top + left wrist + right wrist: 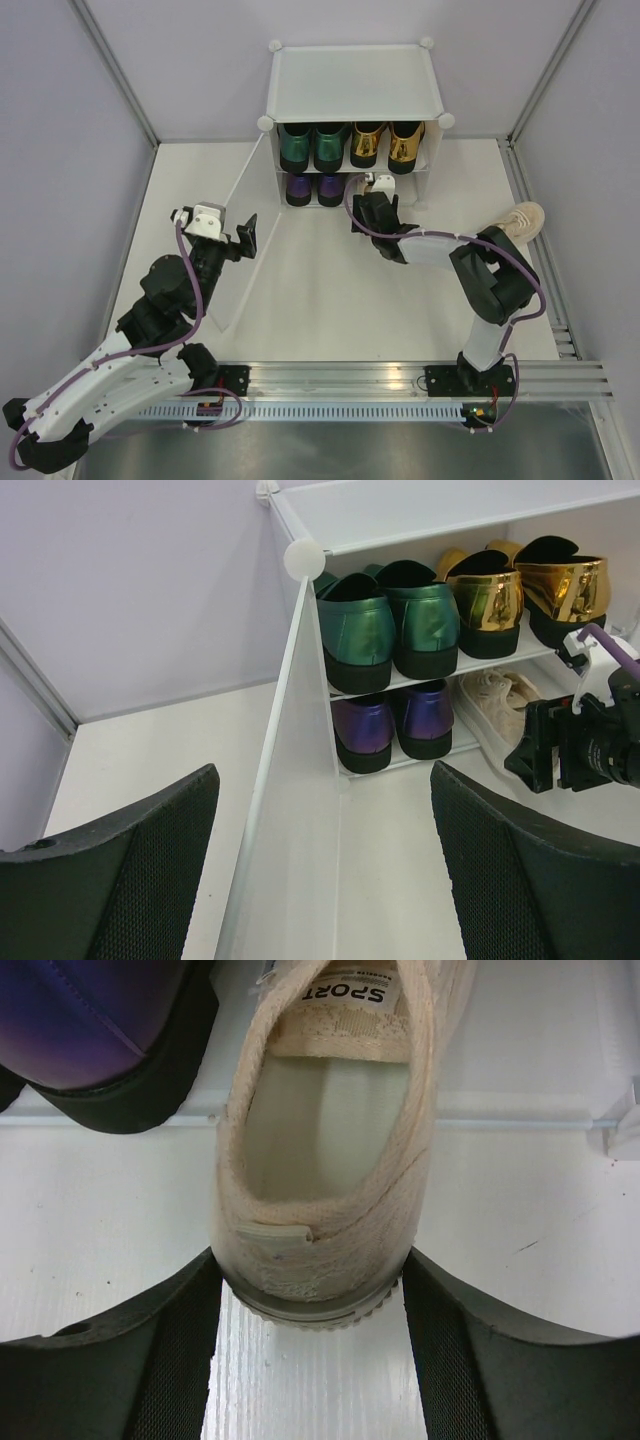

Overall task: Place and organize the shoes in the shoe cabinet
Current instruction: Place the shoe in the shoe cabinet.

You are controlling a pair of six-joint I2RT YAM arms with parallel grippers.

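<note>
Sneaker (325, 1190), toe out of frame, sits between right gripper (310, 1295) fingers, grip unclear; left gripper (322, 775) spread.

shoe cabinet (355, 80): white frosted cube at the table's far edge, door panel (290, 810) hanging open on the left | green loafers (312, 145) + gold loafers (388, 143): top tier, heels out | purple shoes (313, 188): bottom left | beige sneaker (330, 1160): bottom right, heel poking out | other sneaker (522, 218): by the table's right edge

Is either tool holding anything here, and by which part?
The right tool grips the beige sneaker by its heel, a finger on each side. The left tool is open and holds nothing.
</note>
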